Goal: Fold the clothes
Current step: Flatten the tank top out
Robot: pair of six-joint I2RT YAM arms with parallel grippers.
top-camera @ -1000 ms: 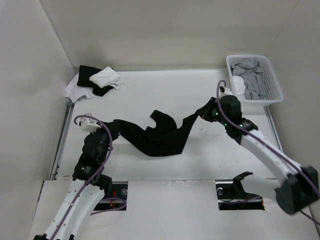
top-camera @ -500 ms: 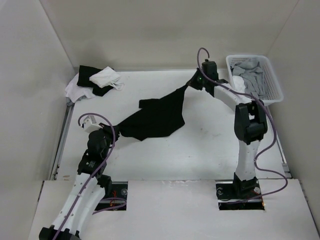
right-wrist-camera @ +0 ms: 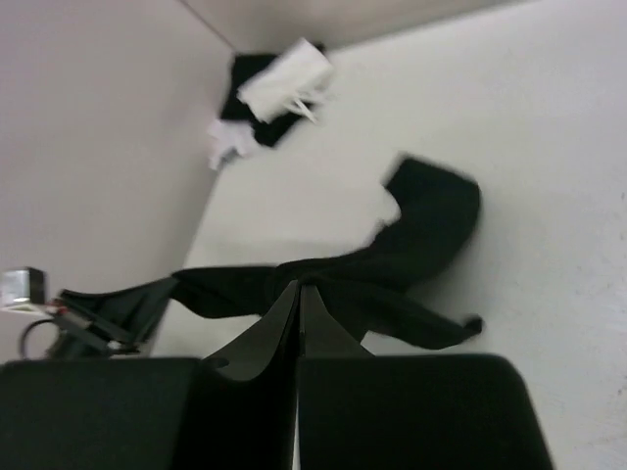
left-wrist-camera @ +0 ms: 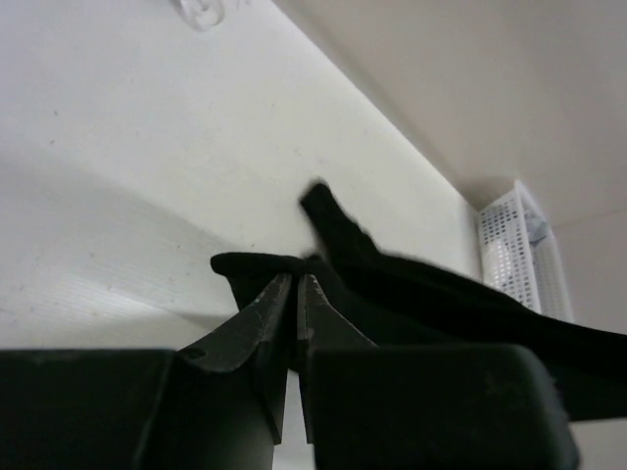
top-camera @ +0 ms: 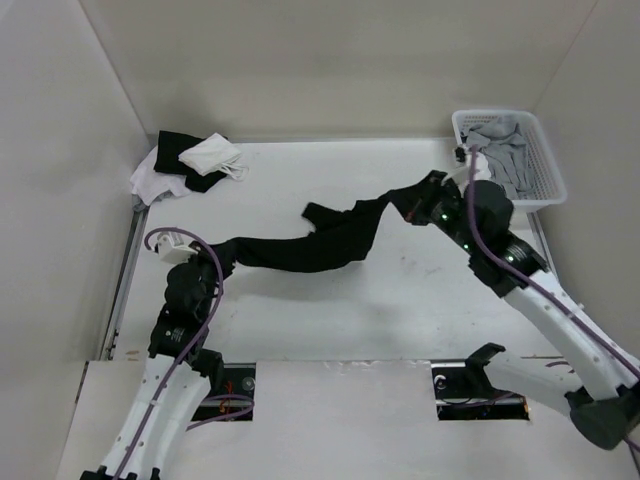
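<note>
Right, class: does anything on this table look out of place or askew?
The black garment is bunched into a narrow band, stretched between the left hand and right hand, rather than lying flat.

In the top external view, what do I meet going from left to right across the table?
The heap of black and white cloths, black garment, right gripper, white basket.

Heap [top-camera: 190, 160] left of clothes [top-camera: 330, 245], basket [top-camera: 546, 160] right
</note>
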